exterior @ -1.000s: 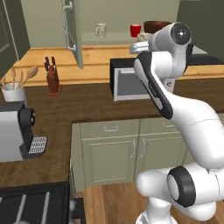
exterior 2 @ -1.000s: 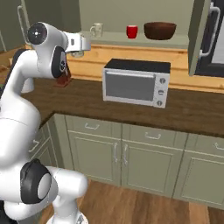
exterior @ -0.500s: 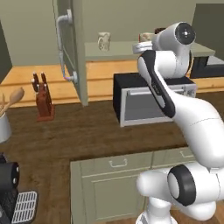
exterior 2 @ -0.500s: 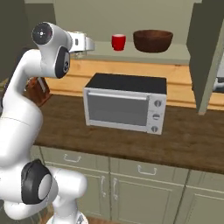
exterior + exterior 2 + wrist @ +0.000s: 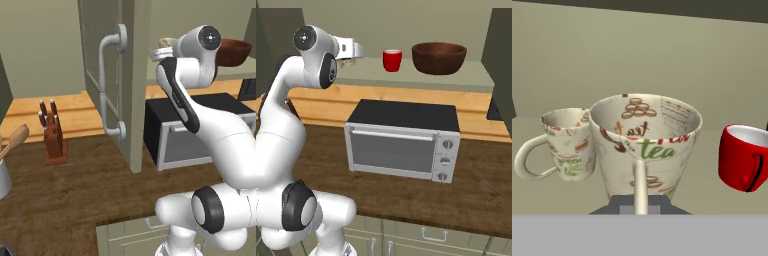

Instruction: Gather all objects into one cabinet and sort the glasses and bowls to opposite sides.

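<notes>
1. A second cream mug [image 5: 564,142] stands on the cabinet shelf [image 5: 406,80], handle pointing left.
2. The gripper [image 5: 640,202] pinches the patterned cream mug [image 5: 644,142] by its handle (jaws nearly together).
3. The red cup [image 5: 744,156] stands right; beyond it sits the dark wooden bowl [image 5: 439,56].

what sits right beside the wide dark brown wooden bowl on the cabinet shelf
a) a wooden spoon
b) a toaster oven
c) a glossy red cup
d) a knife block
c: in the right base view the glossy red cup stands on the sage cabinet shelf just left of the dark brown wooden bowl.
</notes>
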Motion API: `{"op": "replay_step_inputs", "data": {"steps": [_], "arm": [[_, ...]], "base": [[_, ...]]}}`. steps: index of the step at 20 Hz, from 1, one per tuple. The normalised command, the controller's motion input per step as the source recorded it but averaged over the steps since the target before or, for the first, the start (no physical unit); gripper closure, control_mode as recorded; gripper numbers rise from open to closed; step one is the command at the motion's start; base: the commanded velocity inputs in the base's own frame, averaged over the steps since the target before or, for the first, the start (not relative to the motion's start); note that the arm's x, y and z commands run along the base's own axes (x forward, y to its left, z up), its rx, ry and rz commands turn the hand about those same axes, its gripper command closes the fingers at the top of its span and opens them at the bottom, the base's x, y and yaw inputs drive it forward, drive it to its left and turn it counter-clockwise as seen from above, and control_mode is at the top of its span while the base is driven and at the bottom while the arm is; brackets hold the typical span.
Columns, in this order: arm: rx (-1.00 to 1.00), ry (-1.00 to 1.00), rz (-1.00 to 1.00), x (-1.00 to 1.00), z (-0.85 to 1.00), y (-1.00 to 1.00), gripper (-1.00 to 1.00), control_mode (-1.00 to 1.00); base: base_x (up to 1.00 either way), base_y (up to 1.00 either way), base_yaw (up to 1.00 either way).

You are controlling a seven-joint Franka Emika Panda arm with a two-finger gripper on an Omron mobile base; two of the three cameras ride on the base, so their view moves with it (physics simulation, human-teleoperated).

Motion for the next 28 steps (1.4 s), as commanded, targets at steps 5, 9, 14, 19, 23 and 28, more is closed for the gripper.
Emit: {"op": "replay_step_inputs", "data": {"steps": [5,9,14,19,23,28], "arm": [[0.00,0.00,0.00,0.00,0.00,0.00,1.00,1.00],[0.00,0.00,0.00,0.00,0.00,0.00,1.00,1.00],[0.00,0.00,0.00,0.00,0.00,0.00,1.00,1.00],[0.00,0.01,0.00,0.00,-0.14,0.00,1.00,-1.00],[0.00,0.04,0.00,0.00,-0.28,0.00,1.00,-1.00],[0.00,0.03,0.00,0.29,-0.01,0.00,1.00,-1.00]], "base": [[0.00,0.00,0.00],[0.00,0.00,0.00],[0.00,0.00,0.00],[0.00,0.00,0.00],[0.00,0.00,0.00],[0.00,0.00,0.00]]}}
